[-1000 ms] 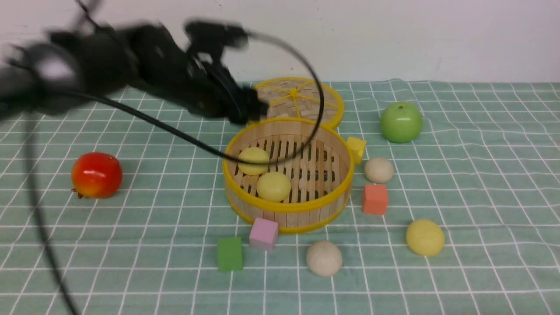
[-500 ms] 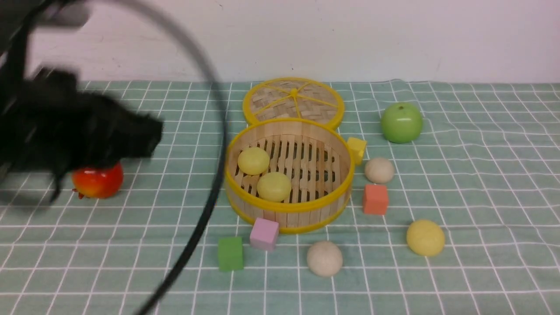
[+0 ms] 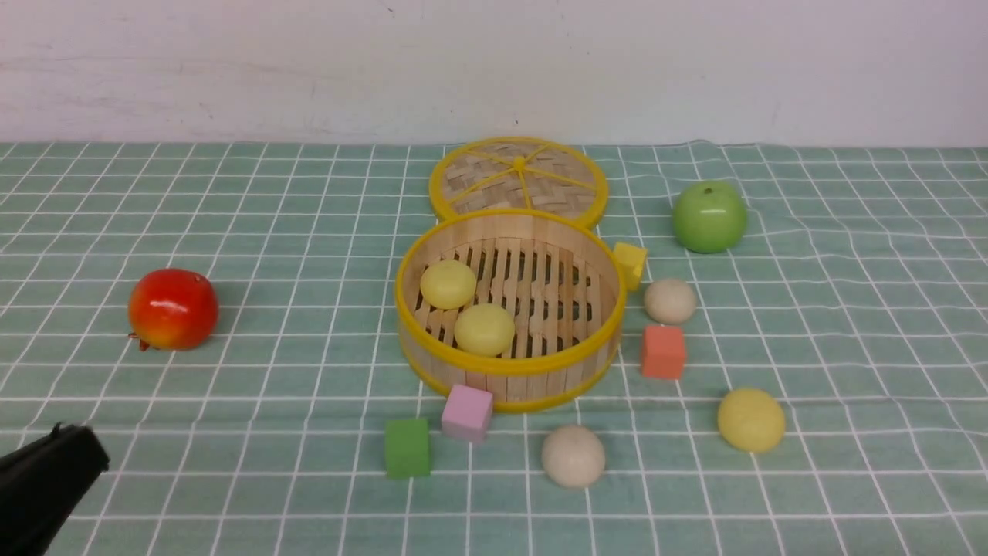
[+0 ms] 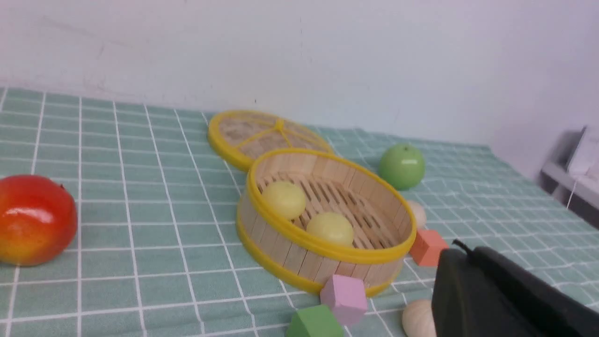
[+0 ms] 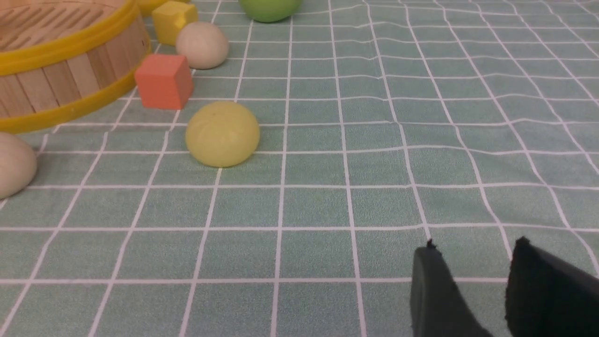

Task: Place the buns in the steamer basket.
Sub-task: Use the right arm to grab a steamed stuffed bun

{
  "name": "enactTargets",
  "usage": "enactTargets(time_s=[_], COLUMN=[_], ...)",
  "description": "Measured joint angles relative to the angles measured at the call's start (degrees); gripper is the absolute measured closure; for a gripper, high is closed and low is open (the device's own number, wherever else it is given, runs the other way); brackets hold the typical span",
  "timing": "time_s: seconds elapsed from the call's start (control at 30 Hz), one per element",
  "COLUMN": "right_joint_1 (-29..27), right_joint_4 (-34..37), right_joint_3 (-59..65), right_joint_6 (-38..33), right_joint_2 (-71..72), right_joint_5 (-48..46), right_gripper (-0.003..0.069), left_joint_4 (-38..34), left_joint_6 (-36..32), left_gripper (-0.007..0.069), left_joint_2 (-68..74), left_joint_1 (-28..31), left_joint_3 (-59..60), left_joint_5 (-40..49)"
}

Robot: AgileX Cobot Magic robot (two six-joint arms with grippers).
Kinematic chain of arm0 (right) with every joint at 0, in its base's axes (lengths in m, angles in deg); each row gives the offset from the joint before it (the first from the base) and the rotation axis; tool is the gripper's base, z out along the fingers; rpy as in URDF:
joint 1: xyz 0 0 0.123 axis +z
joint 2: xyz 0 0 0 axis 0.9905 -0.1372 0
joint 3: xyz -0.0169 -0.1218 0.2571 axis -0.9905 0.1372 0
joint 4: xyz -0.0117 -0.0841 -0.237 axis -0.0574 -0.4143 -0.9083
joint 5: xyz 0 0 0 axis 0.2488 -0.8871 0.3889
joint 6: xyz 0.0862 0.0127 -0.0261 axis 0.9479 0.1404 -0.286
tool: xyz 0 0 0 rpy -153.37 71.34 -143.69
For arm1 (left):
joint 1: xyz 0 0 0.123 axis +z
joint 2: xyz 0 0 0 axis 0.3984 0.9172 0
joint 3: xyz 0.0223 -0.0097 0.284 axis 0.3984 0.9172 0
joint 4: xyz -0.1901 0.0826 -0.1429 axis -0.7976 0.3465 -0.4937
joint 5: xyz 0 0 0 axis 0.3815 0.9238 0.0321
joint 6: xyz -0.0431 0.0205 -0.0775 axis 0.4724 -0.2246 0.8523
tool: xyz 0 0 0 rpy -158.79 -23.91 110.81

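Left pincer (image 3: 46, 483), pressed together, sits at the front view's lower left; right pincer (image 5: 473, 244) is spread and empty, which I judge leaves it ready to pick. Two yellow buns (image 3: 484, 329) lie inside the steamer basket (image 3: 505, 369) at centre. Three loose buns (image 3: 750, 419) lie on the desk (image 3: 231, 193) to its right and lower right.

Worktop (image 3: 849, 324): checked cloth
Centre: steamer basket (image 3: 509, 378), lid (image 3: 517, 174)
Fruit: red fruit (image 3: 171, 309), green apple (image 3: 708, 216)
Loose buns (image 3: 750, 419): two off-white, one yellow
Cubes (image 3: 662, 351): four
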Motion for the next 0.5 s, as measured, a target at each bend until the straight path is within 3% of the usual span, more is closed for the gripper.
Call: enactTargets(time_s=[0.33,0.5], right_joint_1=[0.0,0.0], right_joint_4=[-0.42,5.6], right_joint_3=[0.0,0.4], right_joint_6=[0.09,5.49], right_joint_2=[0.0,0.0], right_joint_5=[0.96,7.81], right_gripper=[0.0419,0.0419], left_joint_4=[-0.2,-0.31], left_joint_6=[0.0,0.0], left_gripper=[0.0638,0.0638], left_joint_2=[-1.41,-1.43], left_joint_1=[0.0,0.0], left_joint_3=[2.55,2.55], left_joint_5=[-0.58,-0.2])
